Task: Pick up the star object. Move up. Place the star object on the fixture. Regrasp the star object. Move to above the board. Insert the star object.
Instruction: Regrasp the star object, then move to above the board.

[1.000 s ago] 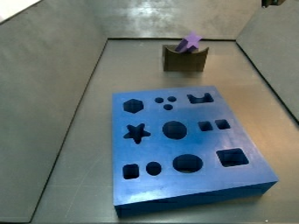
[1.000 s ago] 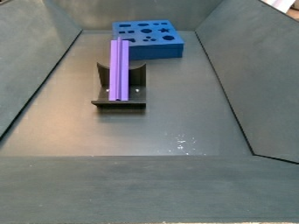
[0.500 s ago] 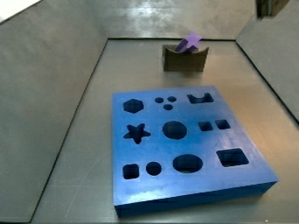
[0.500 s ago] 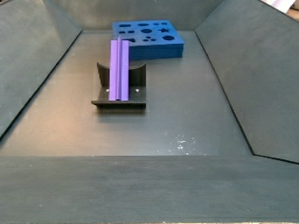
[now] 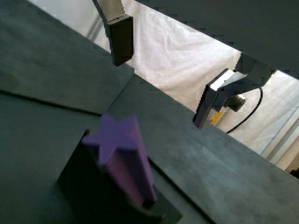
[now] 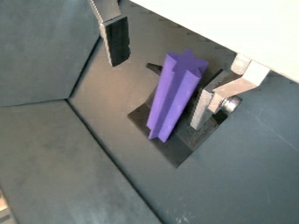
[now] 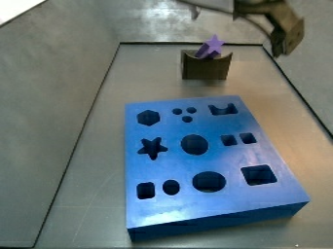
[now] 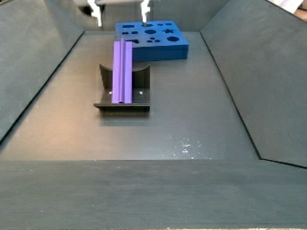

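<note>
The gray floor (image 8: pixel 168 135) is flat and a bit shiny. Gray walls (image 8: pixel 36 81) slope up around it.

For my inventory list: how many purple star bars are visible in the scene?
1. The star object lies on the fixture, near the board; the open gripper hangs above it.

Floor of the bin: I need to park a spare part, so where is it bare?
Bare: the wide floor in front of the fixture, and the strips beside it along both walls. Crowded: the far end, where the board sits behind the star object, open end effector above.
</note>
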Available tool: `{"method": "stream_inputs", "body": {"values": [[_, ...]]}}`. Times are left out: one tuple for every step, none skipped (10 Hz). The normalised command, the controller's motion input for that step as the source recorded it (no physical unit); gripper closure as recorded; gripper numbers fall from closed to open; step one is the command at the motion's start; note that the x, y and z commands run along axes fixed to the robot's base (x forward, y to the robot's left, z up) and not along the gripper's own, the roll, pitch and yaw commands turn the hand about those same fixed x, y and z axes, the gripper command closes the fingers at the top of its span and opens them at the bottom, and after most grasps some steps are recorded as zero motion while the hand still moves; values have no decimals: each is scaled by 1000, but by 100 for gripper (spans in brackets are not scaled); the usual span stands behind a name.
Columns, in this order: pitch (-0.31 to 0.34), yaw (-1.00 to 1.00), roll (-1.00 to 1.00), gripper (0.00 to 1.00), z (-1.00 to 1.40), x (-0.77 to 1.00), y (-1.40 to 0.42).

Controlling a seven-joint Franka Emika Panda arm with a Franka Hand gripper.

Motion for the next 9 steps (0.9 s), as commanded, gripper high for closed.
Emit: {"method": "stream_inputs", "body": {"values": [[-96,0,73,0,-1000,111,19],[-72,-19,74,0,-915,111,12],[-51,-29,71,0,-752,101,7],[-37,-29,72,0,-644,95,3],[-3,-22,75,0,-381,83,-7],[13,-14,75,0,-233,82,-7],[0,0,0,100,0,0,0],[160,154,11,100,1000,-130,161],[137,151,-18,100,1000,-128,156]]}}
